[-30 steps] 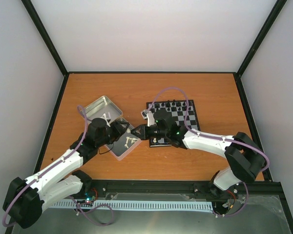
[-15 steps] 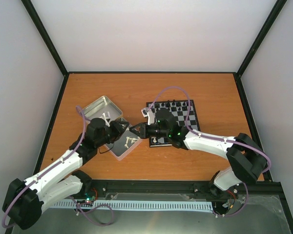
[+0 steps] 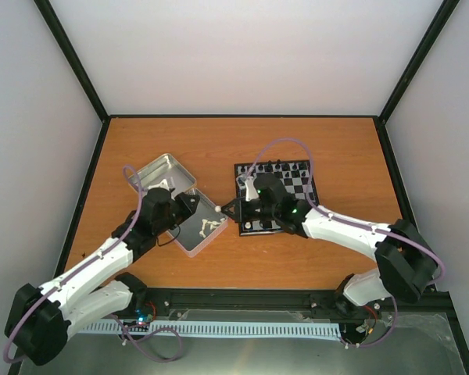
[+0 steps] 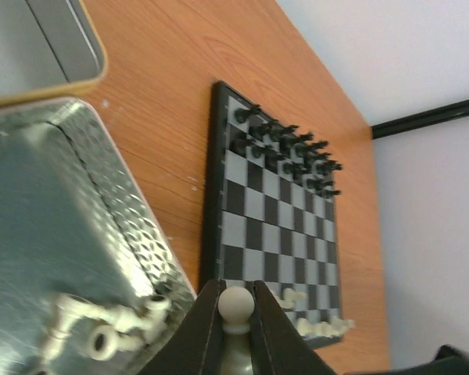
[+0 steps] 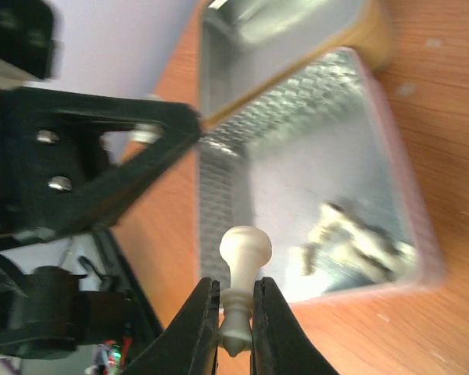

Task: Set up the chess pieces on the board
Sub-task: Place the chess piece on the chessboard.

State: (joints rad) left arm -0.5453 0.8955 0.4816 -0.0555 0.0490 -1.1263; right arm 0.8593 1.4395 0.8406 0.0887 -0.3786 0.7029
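pinching tight, left jaws hold a round-headed cream pawn (image 4: pixel 236 304), right jaws another pawn (image 5: pixel 245 250).

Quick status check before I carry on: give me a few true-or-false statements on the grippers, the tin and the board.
1. The left gripper is shut on a white pawn. True.
2. The right gripper is open and empty. False: the right gripper is shut on a white pawn, gripped low with the head sticking out.
3. Black pieces stand in two rows at the far end of the board. True.
4. The tin is empty. False: several white pieces lie in the tin.
5. No white piece stands on the board. False: a few white pieces stand at its near edge.
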